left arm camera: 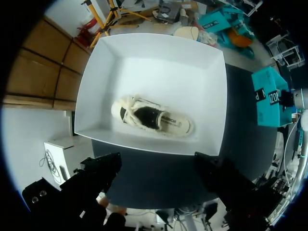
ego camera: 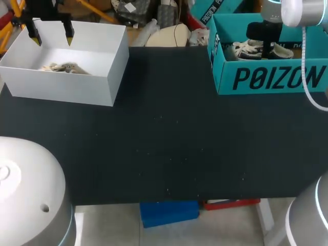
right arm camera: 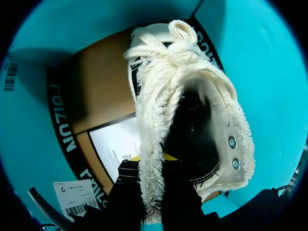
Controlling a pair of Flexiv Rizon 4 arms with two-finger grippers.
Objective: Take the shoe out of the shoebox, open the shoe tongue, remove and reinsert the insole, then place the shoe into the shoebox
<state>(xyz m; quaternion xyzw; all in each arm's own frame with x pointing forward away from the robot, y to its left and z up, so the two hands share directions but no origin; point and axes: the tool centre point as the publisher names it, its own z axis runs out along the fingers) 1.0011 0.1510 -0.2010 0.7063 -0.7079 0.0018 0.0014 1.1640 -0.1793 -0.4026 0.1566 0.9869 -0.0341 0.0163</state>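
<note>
Right wrist view: right gripper (right arm camera: 153, 168) pinches the shoe (right arm camera: 192, 96) by its collar, tips mostly hidden; left gripper (ego camera: 51, 36) spread open.

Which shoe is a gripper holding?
The shoe in the teal shoebox; the right gripper pinches its fleecy collar. The other shoe, in the white box, lies untouched.

By the near corners of the table (ego camera: 164, 154), our arms show as big rounded shells. The left arm (ego camera: 25, 195) is off-white with a small round hole, and the right arm (ego camera: 310, 215) is grey, each edged by a thin pale-blue ring. Over the table's far edge, our left gripper (ego camera: 52, 35) is black with yellow tips, and a white cable (ego camera: 307, 77) loops from the right arm's white link beside our black right gripper (right arm camera: 154, 168).
</note>
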